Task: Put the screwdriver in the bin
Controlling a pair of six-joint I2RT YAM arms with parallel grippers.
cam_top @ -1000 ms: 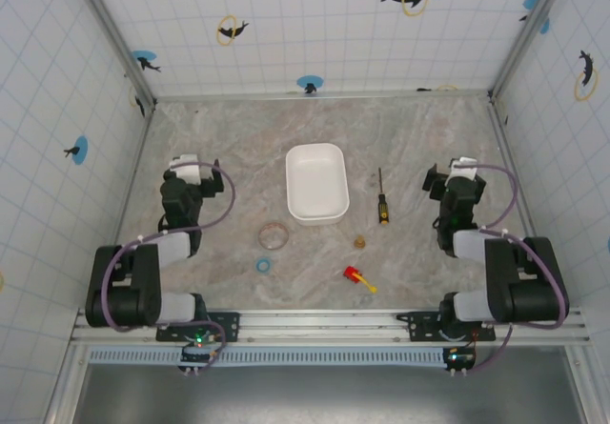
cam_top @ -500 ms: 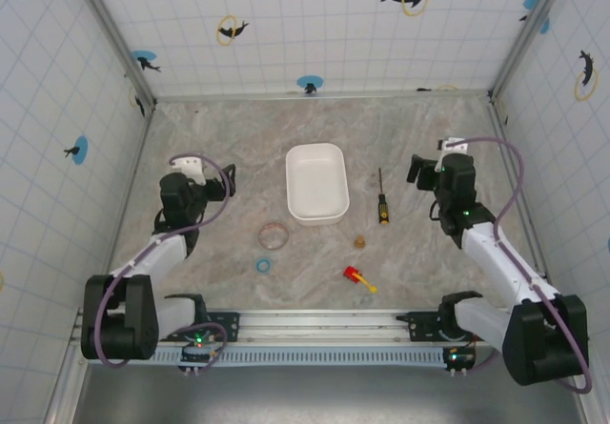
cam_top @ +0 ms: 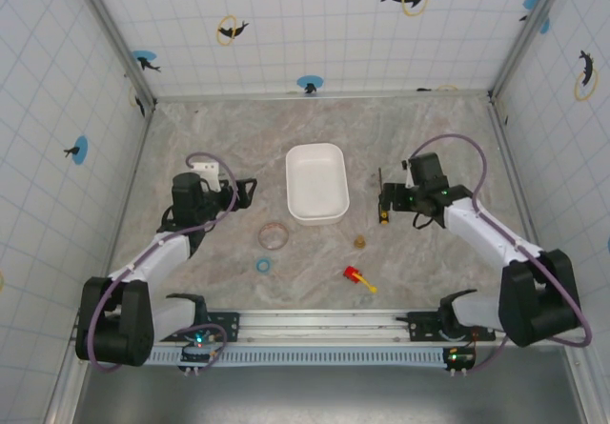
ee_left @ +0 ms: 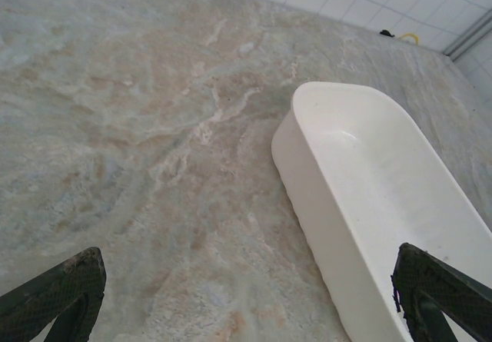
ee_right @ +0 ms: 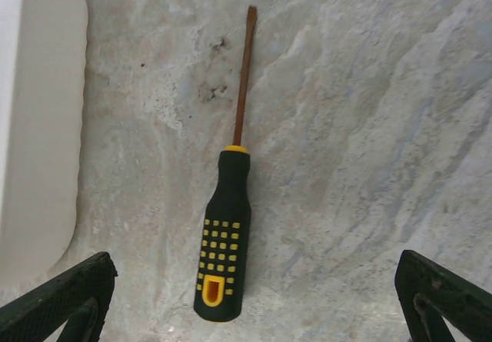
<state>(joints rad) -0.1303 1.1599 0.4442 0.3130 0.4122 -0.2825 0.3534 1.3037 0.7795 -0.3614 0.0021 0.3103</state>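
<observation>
The screwdriver (ee_right: pixel 226 230) lies flat on the table (cam_top: pixel 429 138), just to the right of the bin (cam_top: pixel 316 162) and outside it. Its thin shaft points toward the far wall and its black-and-yellow handle toward the arms. The right gripper (cam_top: pixel 388 198) hangs directly over the handle with its jaws spread wide. In the right wrist view one finger (ee_right: pixel 61 303) sits to the left of the handle and the other to the right, and neither touches it. A strip of bare marbled table separates the screwdriver from the bin's rounded right wall.

The left gripper (cam_top: pixel 248 191) is on the other side of the bin, pointing at its left wall and also spread wide, holding nothing. In the left wrist view the bin is white and nothing can be seen inside it.

Nearer the arms, several small things lie loose on the table. A clear ring (cam_top: pixel 273 235) and a small blue ring (cam_top: pixel 261 265) sit to the left, below the bin. A tiny brown piece (cam_top: pixel 360 242) lies just below the screwdriver's handle. A stubby red-and-yellow object (cam_top: pixel 358 277) lies nearer the arms than that. All are apart from both grippers.
</observation>
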